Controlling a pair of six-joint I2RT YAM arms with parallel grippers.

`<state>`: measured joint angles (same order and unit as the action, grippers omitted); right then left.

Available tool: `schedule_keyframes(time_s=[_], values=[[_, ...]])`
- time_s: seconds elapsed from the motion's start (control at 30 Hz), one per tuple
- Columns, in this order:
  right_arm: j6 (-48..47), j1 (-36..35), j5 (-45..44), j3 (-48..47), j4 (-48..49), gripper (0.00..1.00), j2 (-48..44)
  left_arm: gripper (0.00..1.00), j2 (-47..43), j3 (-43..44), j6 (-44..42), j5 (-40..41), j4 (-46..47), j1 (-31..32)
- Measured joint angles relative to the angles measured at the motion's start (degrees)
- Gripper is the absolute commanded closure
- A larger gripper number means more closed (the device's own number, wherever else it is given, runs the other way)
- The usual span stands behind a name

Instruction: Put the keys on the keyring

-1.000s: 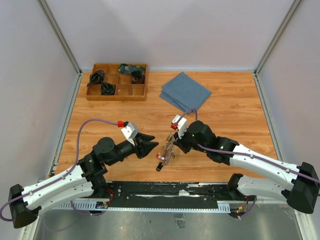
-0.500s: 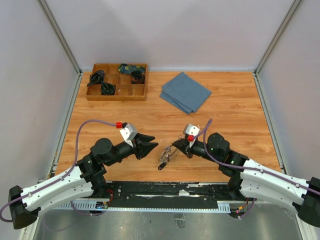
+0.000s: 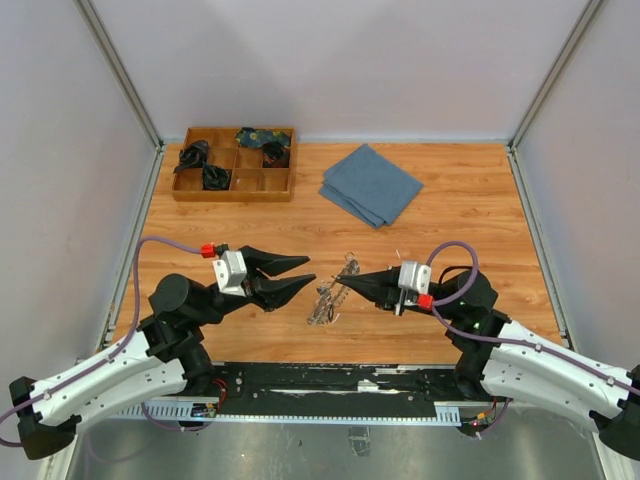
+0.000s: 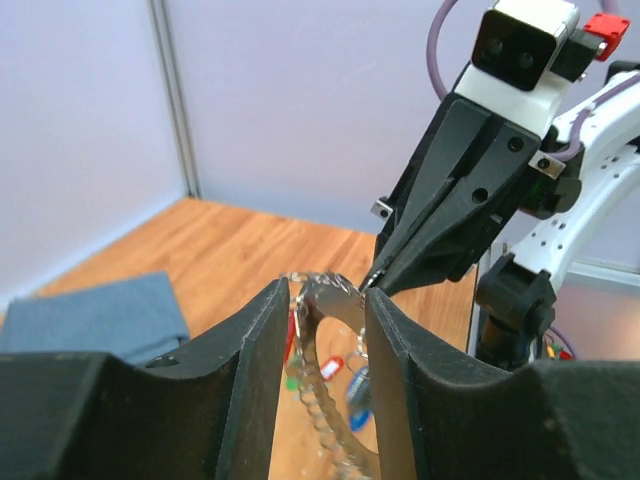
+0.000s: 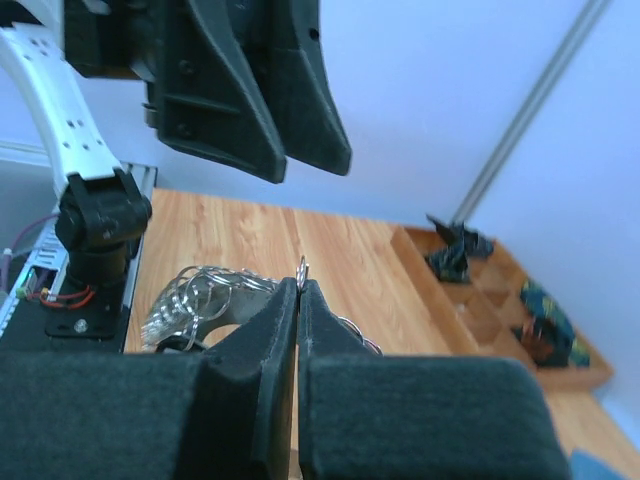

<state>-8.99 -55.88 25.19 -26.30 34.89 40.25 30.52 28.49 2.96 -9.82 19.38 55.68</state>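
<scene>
Your right end effector (image 3: 343, 283) is pinched tight on the keyring (image 3: 325, 298), bunch hanging near the front middle of the desk (image 3: 450, 220). Your left end effector (image 3: 302, 271) sits just beside it, spread, empty.

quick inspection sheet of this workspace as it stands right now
surface: wooden table, no spills seen
job's things: keyring pinched at the right end effector's tip, its keys bunched below; whether they rest on the table cannot be told
loose keys: nothing seen
clutter: compartment tray with dark items at far left; folded blue cloth beside it
end effectors: left end effector open, facing the ring, apart from it; right end effector shut on the ring
cables: purple cable looping over each wrist, no snag seen
surroundings: pale walls, metal rail at the near edge
</scene>
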Motion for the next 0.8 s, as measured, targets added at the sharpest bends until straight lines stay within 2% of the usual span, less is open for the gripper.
schedule_keyframes(time_s=[0.17,0.37,0.8], values=[[-2.51,-0.24,6.23,-4.55,0.44,1.0,-0.11,0.58,1.44,5.7,-4.13,-4.66,0.04,0.0],[-4.57,-1.16,10.62,-7.63,0.52,1.0,-0.09,0.58,1.79,7.3,-6.03,-11.43,0.24,0.0],[-6.08,-2.56,12.83,-9.64,0.33,1.0,1.7,0.61,6.12,8.17,-6.62,-18.1,1.18,0.0]])
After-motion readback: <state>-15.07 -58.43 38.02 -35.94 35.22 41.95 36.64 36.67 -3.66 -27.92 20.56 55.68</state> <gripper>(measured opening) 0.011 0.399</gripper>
